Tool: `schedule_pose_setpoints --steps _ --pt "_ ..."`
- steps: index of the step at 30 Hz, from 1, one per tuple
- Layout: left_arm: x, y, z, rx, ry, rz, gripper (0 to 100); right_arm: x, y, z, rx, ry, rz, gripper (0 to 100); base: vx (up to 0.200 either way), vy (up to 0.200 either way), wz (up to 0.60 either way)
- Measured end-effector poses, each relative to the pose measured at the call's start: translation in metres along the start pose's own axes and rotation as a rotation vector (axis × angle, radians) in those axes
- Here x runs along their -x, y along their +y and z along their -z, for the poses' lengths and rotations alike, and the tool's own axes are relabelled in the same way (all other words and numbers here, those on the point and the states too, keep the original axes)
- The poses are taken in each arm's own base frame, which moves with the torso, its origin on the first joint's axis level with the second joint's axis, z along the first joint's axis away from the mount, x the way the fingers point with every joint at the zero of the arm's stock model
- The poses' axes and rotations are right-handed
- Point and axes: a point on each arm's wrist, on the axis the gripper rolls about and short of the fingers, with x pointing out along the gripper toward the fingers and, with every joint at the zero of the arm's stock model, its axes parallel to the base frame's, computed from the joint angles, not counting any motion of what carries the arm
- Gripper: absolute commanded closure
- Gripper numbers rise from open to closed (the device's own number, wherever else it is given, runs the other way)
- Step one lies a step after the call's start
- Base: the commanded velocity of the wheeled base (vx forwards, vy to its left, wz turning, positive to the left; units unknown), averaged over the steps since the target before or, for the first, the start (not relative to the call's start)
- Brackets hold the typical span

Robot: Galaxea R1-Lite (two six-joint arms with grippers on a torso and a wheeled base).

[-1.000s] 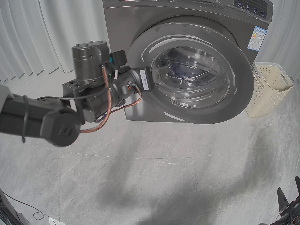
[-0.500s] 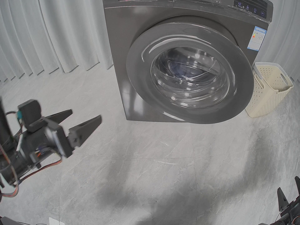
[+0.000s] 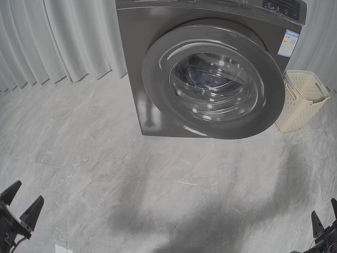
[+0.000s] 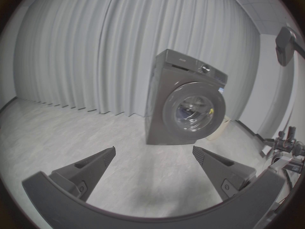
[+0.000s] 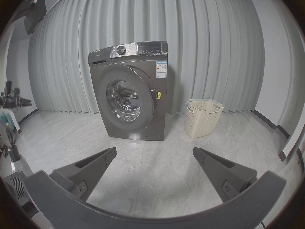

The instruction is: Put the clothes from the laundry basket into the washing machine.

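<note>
The grey washing machine [image 3: 210,53] stands ahead with its round glass door [image 3: 214,83] ajar; dark cloth shows dimly behind the glass. A cream laundry basket [image 3: 303,101] sits on the floor just right of the machine, its inside hidden in the head view. My left gripper [image 3: 21,202] hangs low at the bottom left corner, open and empty. My right gripper [image 3: 326,215] is at the bottom right corner, open and empty. In the left wrist view the washing machine [image 4: 187,108] is well ahead of the left gripper [image 4: 154,151]. In the right wrist view the washing machine [image 5: 130,93] and laundry basket [image 5: 203,116] stand beyond the right gripper [image 5: 154,151].
Grey tiled floor [image 3: 158,180] stretches between me and the machine. White curtains [image 3: 52,28] line the wall behind. My right arm shows off to one side in the left wrist view.
My left arm has swung away from the washing machine door, back to the bottom left corner, gripper open. The door stays ajar. The right gripper has not moved.
</note>
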Motion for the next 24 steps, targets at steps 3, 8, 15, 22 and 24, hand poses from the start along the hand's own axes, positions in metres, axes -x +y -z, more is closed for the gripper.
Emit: schedule_pose_setpoints --steps 3,8,15,22,24 --pt "0.019 0.003 0.022 0.002 0.003 -0.089 0 0.000 0.000 0.000 0.000 0.000 0.000 0 0.000 0.000 0.00" --pt "0.037 0.005 0.055 -0.017 -0.010 -0.263 0 0.000 0.000 0.000 -0.001 0.000 0.001 0 0.000 0.000 0.00" --pt "0.044 0.004 0.071 -0.096 -0.012 -0.246 0 0.000 0.000 0.000 0.000 0.000 0.003 0 0.000 0.000 0.00" --pt "0.045 0.003 0.073 -0.107 -0.025 -0.231 0 0.000 0.000 0.001 0.006 0.009 -0.001 0 0.000 0.000 0.00" --pt "0.045 0.003 0.073 -0.112 -0.025 -0.228 0 0.000 0.000 0.001 0.015 0.011 -0.008 0 0.000 0.000 0.00"
